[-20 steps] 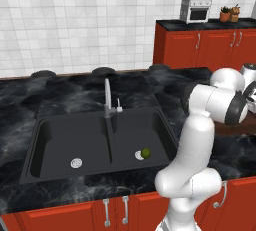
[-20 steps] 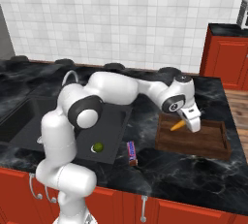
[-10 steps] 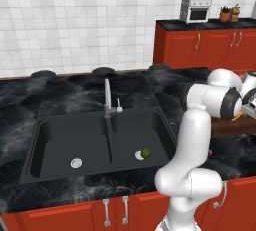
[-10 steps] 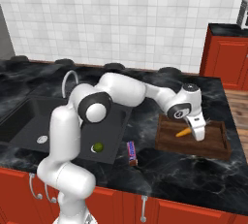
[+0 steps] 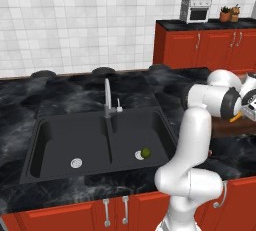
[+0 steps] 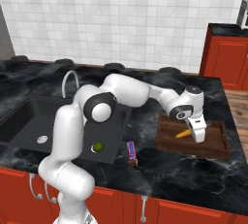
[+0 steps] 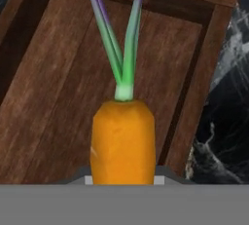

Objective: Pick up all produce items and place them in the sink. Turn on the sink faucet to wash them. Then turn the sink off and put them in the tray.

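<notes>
While the pincer (image 6: 196,134) holds the carrot (image 6: 182,134) tight over the brown tray (image 6: 213,146), a purple packet (image 6: 131,152) lies on the black tabletop (image 6: 184,174) between the tray and the sink (image 5: 60,140). Nothing blocks the tray. A moment ago the carrot was nearer the tray's left end; now it hangs lower, near the middle. The lime (image 5: 145,152) sits in the right basin, beside the drain.

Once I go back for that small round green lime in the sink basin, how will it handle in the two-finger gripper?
The small round green lime will probably roll if nudged: it is a ball lying loose beside the silver drain on the black sink floor. Its smooth skin may slip between narrow fingers. It looks rigid and light for its size.
</notes>
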